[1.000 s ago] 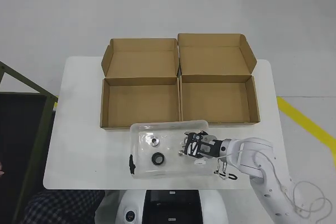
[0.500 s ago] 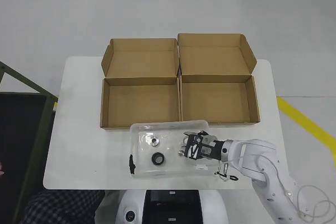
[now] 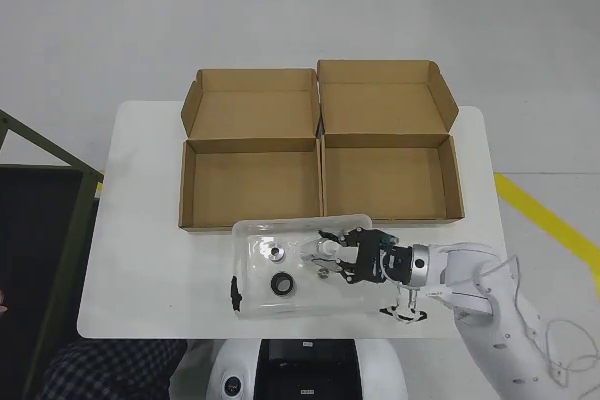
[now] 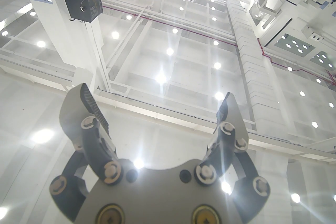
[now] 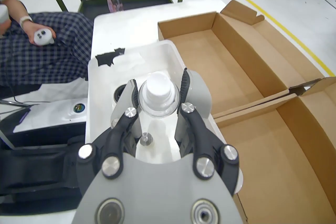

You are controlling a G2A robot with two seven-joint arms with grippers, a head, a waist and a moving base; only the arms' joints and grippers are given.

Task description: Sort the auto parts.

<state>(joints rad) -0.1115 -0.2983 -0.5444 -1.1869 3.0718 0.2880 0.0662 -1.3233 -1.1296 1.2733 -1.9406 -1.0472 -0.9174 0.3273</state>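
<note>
Two open cardboard boxes, the left box (image 3: 250,185) and the right box (image 3: 385,180), stand side by side just beyond the far wall of the clear bin (image 3: 300,222). The step in hand appears to be carrying one picked part out to one of them. Which box suits it cannot be told from here.

The right gripper (image 5: 158,88) pinches the round part (image 5: 157,97) from two opposite sides. To do this well, it should rise straight until the part clears the bin's far wall. It should then cross over, come low inside the chosen box, and only there let go. A round piece dropped from height would likely roll or bounce. The smooth curved rim looks slippery, so a steady, unhurried carry seems wise.

The left gripper (image 4: 155,93) points up at the ceiling, its fingers spread and holding nothing.

The part is clear and bottle-like, with a white cylindrical cap on a long clear body. It sits in the right gripper over the middle of the bin, seemingly lifted off the floor. A black ring (image 3: 283,284) and a silver round piece (image 3: 273,250) lie to its left in the bin.
</note>
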